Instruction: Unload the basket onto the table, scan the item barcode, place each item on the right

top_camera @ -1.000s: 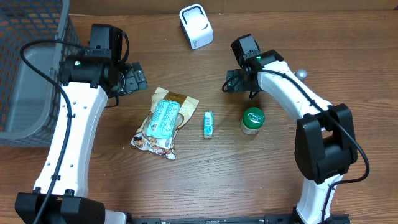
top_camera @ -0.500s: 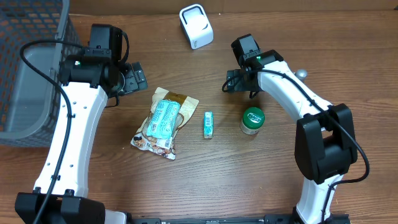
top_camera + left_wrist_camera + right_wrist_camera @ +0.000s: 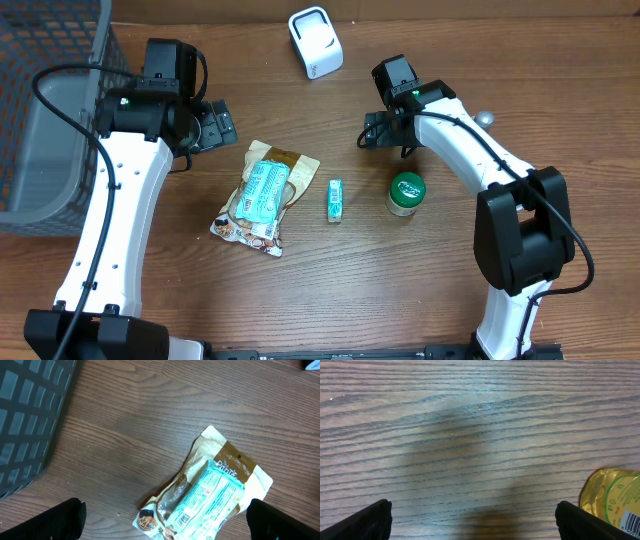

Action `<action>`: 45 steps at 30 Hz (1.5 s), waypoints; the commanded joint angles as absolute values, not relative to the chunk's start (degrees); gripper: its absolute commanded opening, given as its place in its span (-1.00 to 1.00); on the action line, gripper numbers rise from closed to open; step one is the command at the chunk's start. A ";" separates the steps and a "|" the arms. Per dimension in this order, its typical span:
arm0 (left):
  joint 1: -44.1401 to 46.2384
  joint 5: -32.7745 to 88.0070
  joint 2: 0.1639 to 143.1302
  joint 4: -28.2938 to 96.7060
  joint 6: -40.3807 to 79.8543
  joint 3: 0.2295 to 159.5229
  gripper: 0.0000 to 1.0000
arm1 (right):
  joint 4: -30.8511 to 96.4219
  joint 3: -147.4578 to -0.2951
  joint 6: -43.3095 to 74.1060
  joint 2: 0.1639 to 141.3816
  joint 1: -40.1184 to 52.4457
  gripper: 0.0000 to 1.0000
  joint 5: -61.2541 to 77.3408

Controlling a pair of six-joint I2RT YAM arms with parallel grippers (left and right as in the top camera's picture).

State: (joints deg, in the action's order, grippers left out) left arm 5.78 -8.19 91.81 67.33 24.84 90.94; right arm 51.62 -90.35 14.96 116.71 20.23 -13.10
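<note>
My left end effector (image 3: 215, 125) hung spread wide and empty over the worktop (image 3: 330, 290), between the basket (image 3: 40, 120) and the snack bag (image 3: 262, 195). In my left wrist view the bag lay flat just ahead of my fingertips (image 3: 55, 522), with a barcode showing near its lower end. My right end effector (image 3: 372, 132) was also spread and empty, over bare wood on the scanner side of the jar (image 3: 406, 193). Its wrist view caught only part of a gold-foil item at the lower right edge. A small teal pack (image 3: 336, 200) lay between the bag and the jar, apart from both. The white scanner (image 3: 315, 42) stood at the far edge, well apart from every item.
</note>
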 commanded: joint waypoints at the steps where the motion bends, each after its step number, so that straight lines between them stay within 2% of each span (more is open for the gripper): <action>1: 5.69 -7.90 91.74 67.24 23.79 91.88 0.99 | 51.24 -90.06 14.74 116.22 20.12 1.00 -13.89; 35: 5.69 -7.90 91.74 67.24 23.79 91.88 0.99 | 51.22 -90.06 14.76 116.22 20.12 1.00 -13.87; 45: 5.69 -7.90 91.74 67.24 23.79 91.88 0.99 | 45.17 -90.06 14.92 116.20 20.12 1.00 -10.85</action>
State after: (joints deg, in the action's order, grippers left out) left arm 5.78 -8.19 91.81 67.31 24.84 90.94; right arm 47.18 -90.35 14.98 116.71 20.23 -11.53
